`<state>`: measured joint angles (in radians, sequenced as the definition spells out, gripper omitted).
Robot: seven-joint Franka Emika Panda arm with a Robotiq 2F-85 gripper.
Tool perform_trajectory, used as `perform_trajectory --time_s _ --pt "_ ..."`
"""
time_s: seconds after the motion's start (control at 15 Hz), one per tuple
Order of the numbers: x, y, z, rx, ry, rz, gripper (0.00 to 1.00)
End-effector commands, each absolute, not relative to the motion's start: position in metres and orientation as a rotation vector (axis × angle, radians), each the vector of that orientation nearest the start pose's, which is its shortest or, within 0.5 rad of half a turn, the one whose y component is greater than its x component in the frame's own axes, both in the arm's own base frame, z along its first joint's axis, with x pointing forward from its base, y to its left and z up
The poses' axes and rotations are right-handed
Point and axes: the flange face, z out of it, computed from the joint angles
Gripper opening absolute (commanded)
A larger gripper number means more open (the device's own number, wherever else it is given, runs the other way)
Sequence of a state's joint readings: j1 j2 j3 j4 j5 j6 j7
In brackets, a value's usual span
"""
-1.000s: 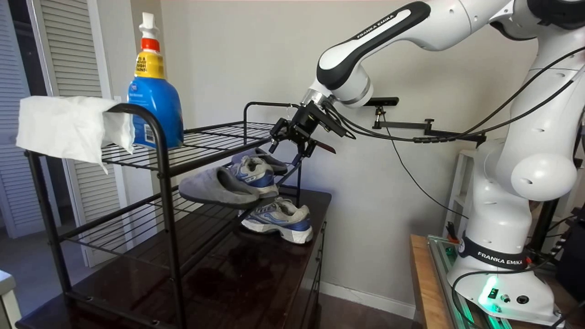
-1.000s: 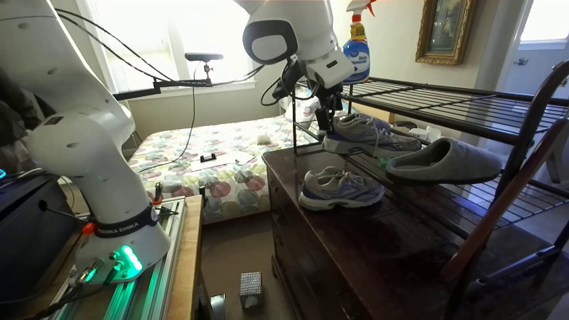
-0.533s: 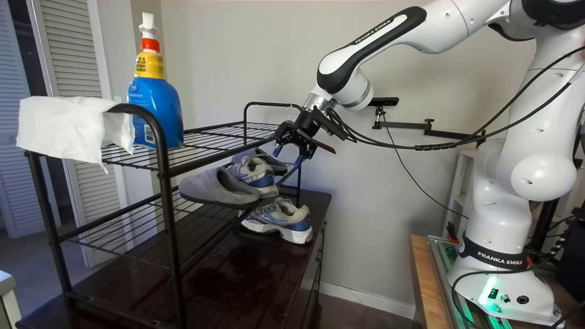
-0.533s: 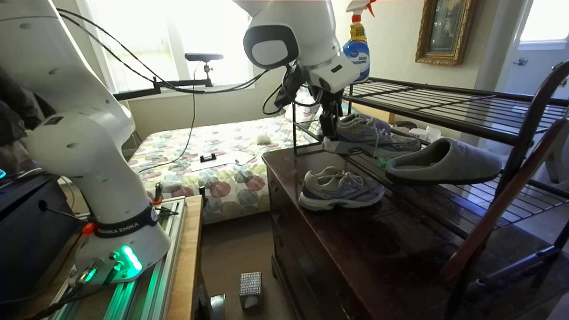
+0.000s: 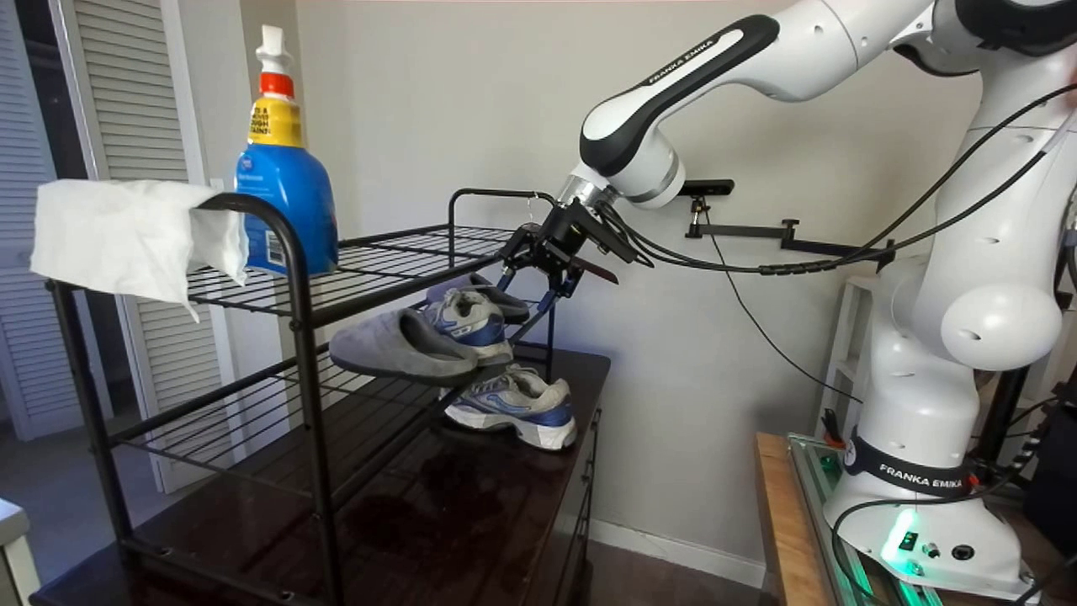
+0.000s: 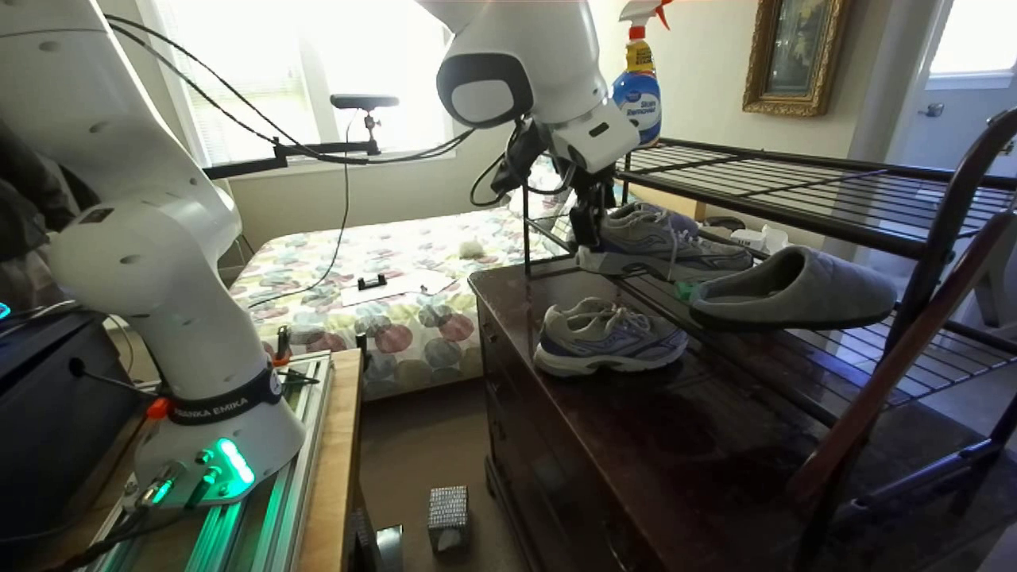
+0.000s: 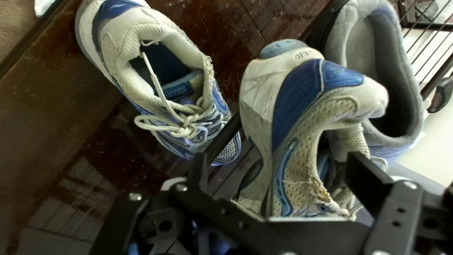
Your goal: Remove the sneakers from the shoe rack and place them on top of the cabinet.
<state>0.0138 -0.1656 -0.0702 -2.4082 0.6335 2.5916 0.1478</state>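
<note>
Sneakers (image 6: 612, 340), heels apparently toward robot (image 6: 159, 238)

In an exterior view, "FRANKA EMIKA" on arm link (image 5: 686, 80), 1 o'clock, and base band (image 5: 913, 475), 4 o'clock; "OUGH" on spray bottle (image 5: 282, 181), 10 o'clock. In an exterior view, its blue label (image 6: 639, 107), 1 o'clock: "Remover". Wrist view: "UCONY" on insole (image 7: 177, 90) of sneaker (image 7: 166, 79), 10 o'clock, first letters unclear; "RID" on heel (image 7: 305, 56) of other sneaker (image 7: 300, 120), 2 o'clock, lead letter blurred.
</note>
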Motion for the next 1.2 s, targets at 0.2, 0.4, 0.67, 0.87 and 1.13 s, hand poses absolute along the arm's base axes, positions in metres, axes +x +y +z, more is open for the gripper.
perform_trajectory --time_s 0.2,0.4,0.67,0.87,1.13 --pt "0.474 -0.034 0.388 -2.561 0.777 -0.530 1.00" --pt "0.465 -0.034 0.380 -2.555 0.750 -0.626 1.00" --pt "0.469 -0.032 0.381 -2.551 0.752 -0.700 1.00" --pt "0.467 -0.025 0.384 -2.538 0.766 -0.764 1.00" --pt "0.476 -0.012 0.386 -2.508 0.847 -0.867 1.00"
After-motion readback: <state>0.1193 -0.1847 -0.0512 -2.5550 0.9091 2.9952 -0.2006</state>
